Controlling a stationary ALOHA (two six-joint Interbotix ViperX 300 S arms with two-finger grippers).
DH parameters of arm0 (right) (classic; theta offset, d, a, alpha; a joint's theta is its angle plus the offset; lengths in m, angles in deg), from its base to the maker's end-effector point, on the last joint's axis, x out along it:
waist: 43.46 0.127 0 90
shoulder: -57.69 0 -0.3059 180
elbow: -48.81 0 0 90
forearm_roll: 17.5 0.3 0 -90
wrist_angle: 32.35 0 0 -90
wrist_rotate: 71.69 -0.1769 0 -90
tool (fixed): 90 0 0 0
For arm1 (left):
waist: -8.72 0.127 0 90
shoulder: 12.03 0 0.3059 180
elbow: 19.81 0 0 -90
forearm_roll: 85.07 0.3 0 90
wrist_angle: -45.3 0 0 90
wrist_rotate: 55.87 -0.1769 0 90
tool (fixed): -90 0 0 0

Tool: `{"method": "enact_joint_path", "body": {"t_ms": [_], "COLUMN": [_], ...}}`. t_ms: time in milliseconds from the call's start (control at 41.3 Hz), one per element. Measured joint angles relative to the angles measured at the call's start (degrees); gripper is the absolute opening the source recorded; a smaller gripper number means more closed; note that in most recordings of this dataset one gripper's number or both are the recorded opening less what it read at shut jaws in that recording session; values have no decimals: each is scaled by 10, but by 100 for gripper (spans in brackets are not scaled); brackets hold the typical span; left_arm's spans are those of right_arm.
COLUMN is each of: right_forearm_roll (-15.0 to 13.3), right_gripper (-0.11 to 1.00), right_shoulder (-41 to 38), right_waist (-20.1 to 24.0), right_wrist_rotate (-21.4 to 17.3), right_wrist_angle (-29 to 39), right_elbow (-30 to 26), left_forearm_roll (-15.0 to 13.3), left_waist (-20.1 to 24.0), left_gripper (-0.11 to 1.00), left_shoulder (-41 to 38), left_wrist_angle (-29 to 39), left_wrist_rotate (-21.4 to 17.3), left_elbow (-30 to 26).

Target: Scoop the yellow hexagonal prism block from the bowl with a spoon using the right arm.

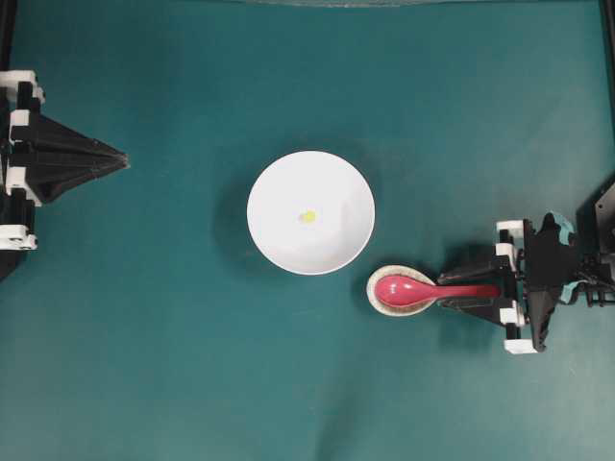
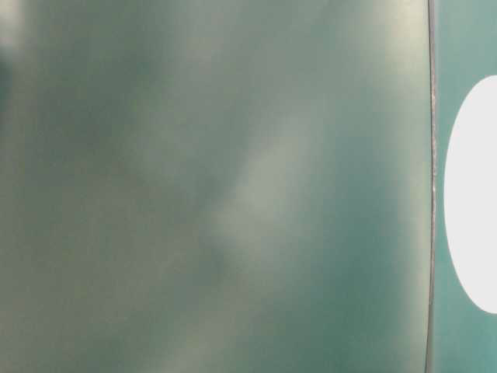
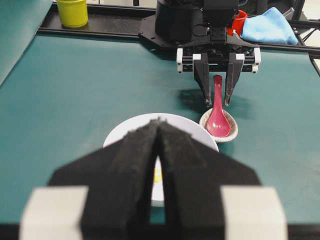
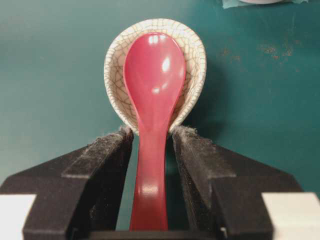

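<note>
The white bowl [image 1: 279, 182] sits mid-table with the tiny yellow block [image 1: 307, 216] lying inside it. To its lower right, the pink-red spoon [image 1: 413, 290] rests with its scoop in a small crackled beige dish [image 1: 373, 291]. My right gripper [image 1: 447, 291] straddles the spoon's handle. In the right wrist view its fingers [image 4: 100, 155] stand on either side of the handle [image 4: 150, 190] with a gap on each side, so it is open. My left gripper [image 1: 125, 158] is shut at the far left, away from the bowl. The block [image 3: 157, 175] peeks through between its fingers.
Beyond the table's far edge in the left wrist view stand a yellow cup [image 3: 73, 12], a red cup [image 3: 240, 20] and a blue cloth [image 3: 270, 25]. The table-level view is a blur of green with a white oval [image 2: 474, 194] at its right edge.
</note>
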Motion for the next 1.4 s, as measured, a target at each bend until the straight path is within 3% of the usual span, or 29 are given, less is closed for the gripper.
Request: {"method": "enact_joint_path", "body": {"t_ms": [387,726,920,1234,1404], "right_forearm_roll": [0,0,0,0,0], "right_gripper": [45,27,26,26,26], "right_shoulder": [0,0,6,111,180], "right_waist": [0,0,0,-2,-31], "right_wrist_rotate": [0,0,-1,10,30], "right_wrist_angle": [0,-3,-3,6,53], "right_elbow": [-1,0,0,13,17], "left_forearm_roll": [0,0,0,0,0], "left_waist": [0,0,-1,0,-1], "left_gripper": [0,0,0,0,0], "left_shoulder": [-1,-1,-1,-1,-1], "left_wrist_angle": [0,0,0,0,0], "left_wrist_rotate": [0,0,0,0,0], "left_elbow": [0,0,0,0,0]}}
